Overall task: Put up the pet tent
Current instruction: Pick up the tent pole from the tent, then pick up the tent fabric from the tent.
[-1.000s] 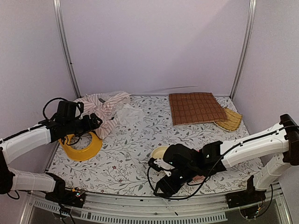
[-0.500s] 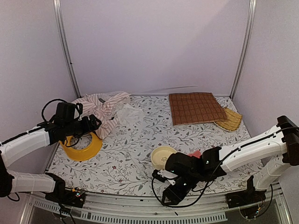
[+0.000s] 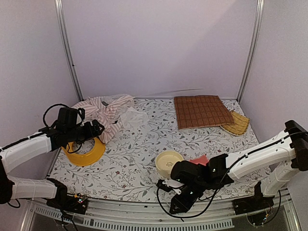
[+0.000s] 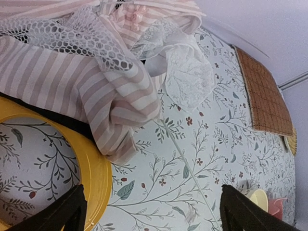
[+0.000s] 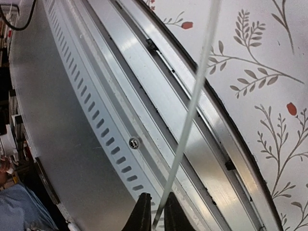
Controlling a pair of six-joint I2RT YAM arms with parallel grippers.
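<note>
Pink-striped fabric, the pet tent (image 3: 107, 111), lies crumpled at the far-left corner of the table (image 3: 134, 163). Beside it hovers the left gripper (image 3: 98, 128), jaws spread wide, while the right gripper (image 5: 153, 211) pinches the thin clear pole (image 5: 192, 110) over the near edge.

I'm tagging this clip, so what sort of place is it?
Likely a lab test cell: plain walls on metal posts, two arms bolted to a rail, a tent and bowls on a floral table.

Pet tent (image 3: 113, 108): pink-striped, crumpled far left; clear pole (image 5: 192, 96) reaching near edge.
</note>
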